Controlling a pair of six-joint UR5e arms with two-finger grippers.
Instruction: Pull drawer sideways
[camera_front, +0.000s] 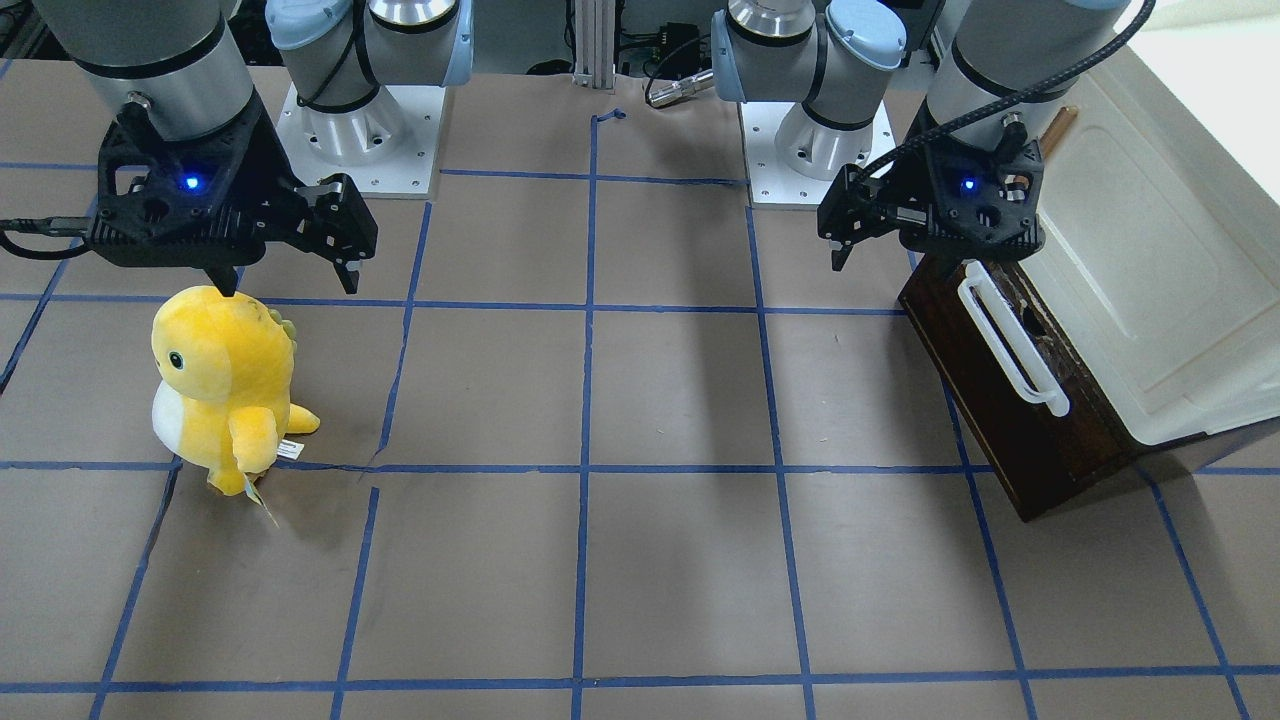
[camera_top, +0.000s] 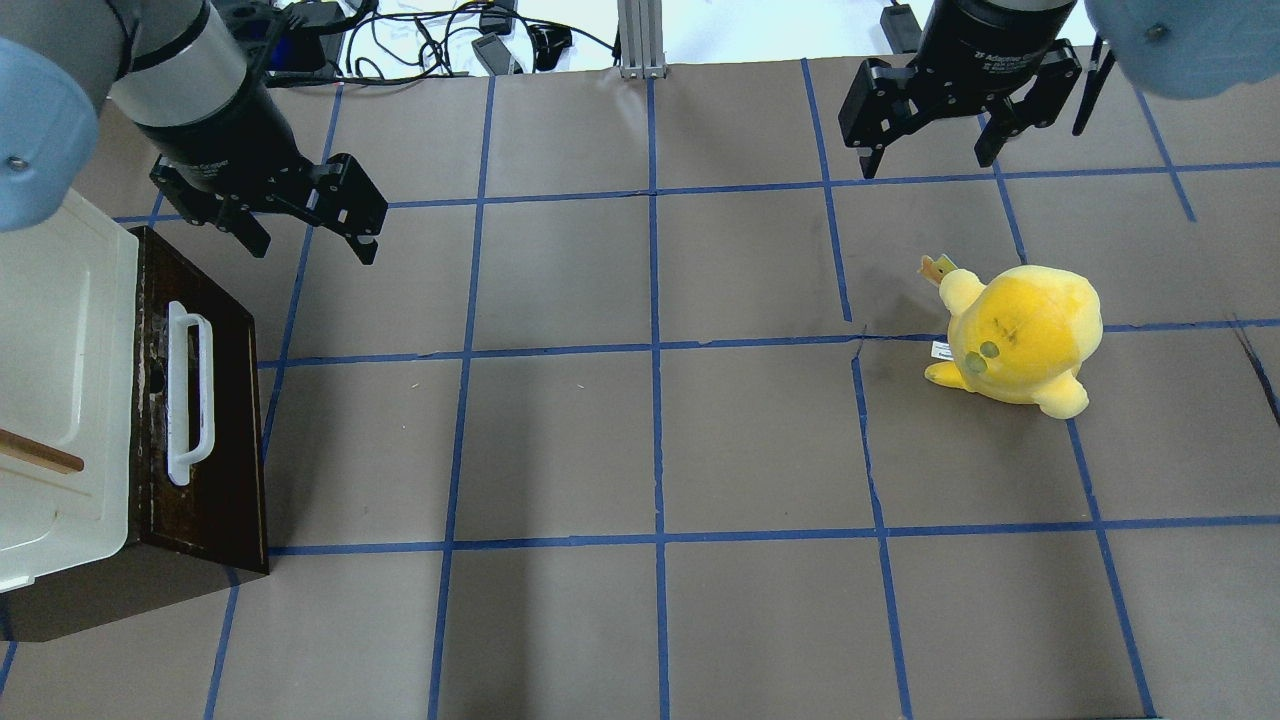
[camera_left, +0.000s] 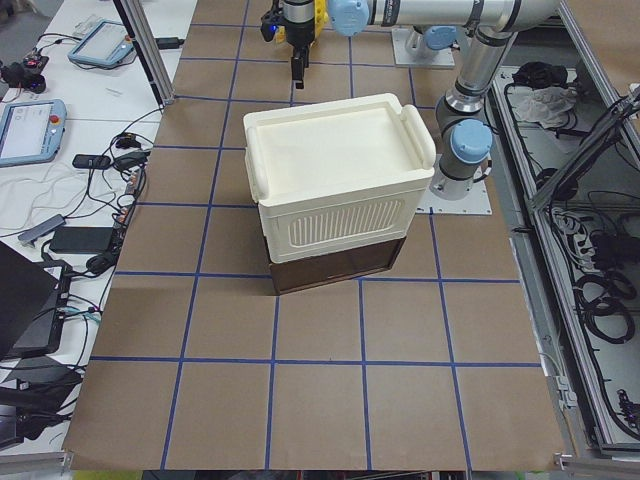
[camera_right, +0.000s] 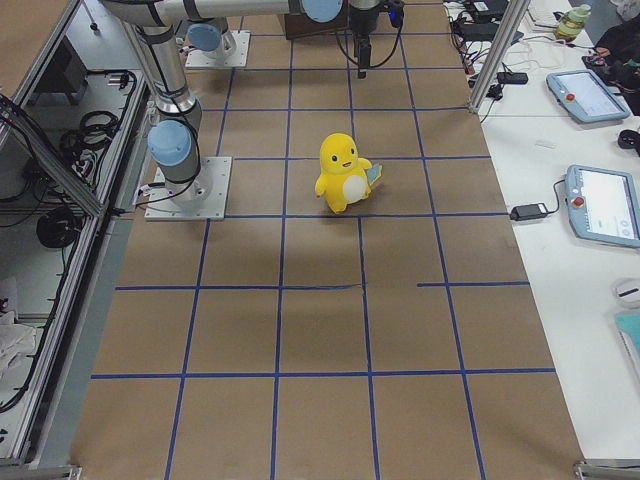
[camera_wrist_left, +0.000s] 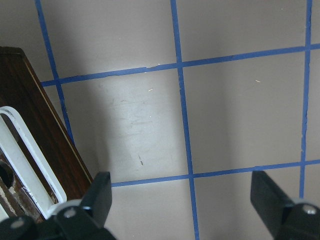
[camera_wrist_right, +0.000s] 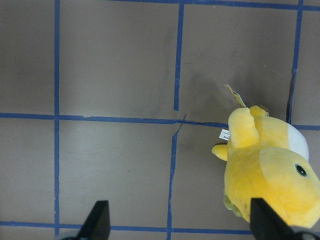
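The drawer (camera_top: 225, 420), seemingly pushed home in the cream cabinet (camera_top: 60, 350) at the bench's (camera_top: 650, 450) left end, faces its white handle (camera_top: 188, 390) inward, so the left gripper (camera_top: 315, 248) hangs near it, spread wide and empty (probably lining up on that bar); the right gripper (camera_top: 930, 165), equally spread and empty, hangs well apart.

Drawer (camera_wrist_left: 45, 130): in the left wrist view only a corner of the dark front shows, beside one finger of the left gripper (camera_wrist_left: 182, 191). The left and bottom edges cut off the rest, but most of its white bar handle (camera_wrist_left: 20, 170) shows. From the table's left end the cream cabinet (camera_left: 335, 190) hides the handle side wholly.
Small brown handle (camera_top: 40, 452): cut by the overhead view's left edge.
Plush toy (camera_wrist_right: 270, 170): in the right wrist view, partly behind one finger of the right gripper (camera_wrist_right: 180, 215), cut by the right edge. Label (camera_wrist_right: 225, 134) lettering too small to read.
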